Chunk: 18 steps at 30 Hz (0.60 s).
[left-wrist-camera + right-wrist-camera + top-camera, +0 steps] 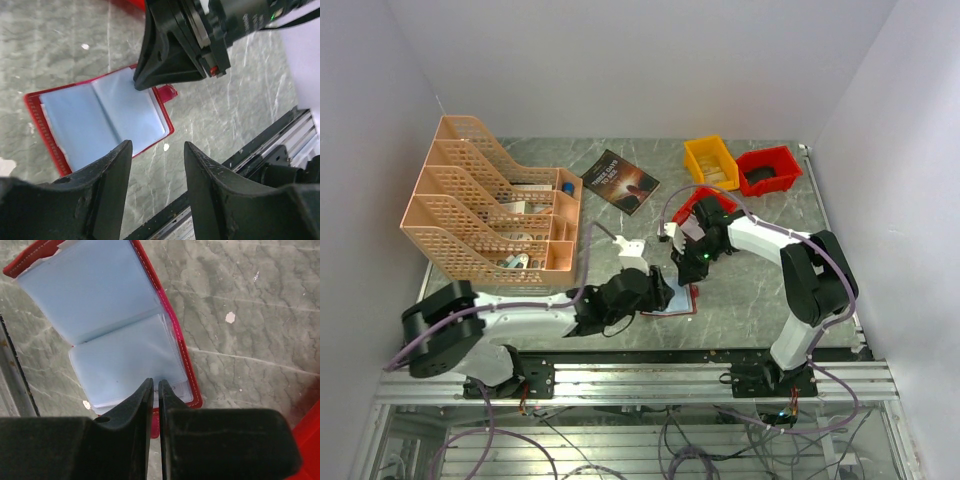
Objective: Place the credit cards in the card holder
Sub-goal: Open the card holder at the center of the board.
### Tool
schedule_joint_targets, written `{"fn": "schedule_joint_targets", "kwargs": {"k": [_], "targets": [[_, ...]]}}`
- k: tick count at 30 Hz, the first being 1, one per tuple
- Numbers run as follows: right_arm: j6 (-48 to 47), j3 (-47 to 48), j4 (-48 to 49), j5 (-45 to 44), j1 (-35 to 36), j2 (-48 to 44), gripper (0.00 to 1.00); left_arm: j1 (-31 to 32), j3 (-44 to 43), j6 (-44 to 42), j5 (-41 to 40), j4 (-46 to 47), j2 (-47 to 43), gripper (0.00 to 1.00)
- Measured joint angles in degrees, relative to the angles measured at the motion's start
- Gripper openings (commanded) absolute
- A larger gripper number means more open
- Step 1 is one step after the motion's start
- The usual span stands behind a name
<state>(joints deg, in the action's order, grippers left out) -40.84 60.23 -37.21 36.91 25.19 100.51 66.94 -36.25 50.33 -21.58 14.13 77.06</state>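
red card holder (100, 115) lies open

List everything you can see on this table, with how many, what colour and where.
card holder: one, red with pale blue pockets, lying open at front centre
file organizer: one, peach, back left, small items inside
book: one, dark cover, back centre
yellow bin: one, yellow, back right
red bin: one, red, right of the yellow bin
second red bin: one, red, partly hidden behind the right arm
table: one, grey marbled
left gripper: one, black, open, near the card holder
right gripper: one, black, shut, tips at the card holder's edge
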Motion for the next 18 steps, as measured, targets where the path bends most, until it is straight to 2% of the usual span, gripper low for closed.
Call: {"fn": "schedule_joint_targets", "kwargs": {"k": [6,18], "targets": [[1.27,0.83,-0.02,2.1,0.0,0.96,0.12,1.05,-6.56,-2.01,1.68,-1.2,10.82,0.71],[1.86,2.45,-0.85,5.18,-1.29,1.2,0.16,3.76,-15.67,-0.83,-5.03,-11.39,18.97,0.72]]}}
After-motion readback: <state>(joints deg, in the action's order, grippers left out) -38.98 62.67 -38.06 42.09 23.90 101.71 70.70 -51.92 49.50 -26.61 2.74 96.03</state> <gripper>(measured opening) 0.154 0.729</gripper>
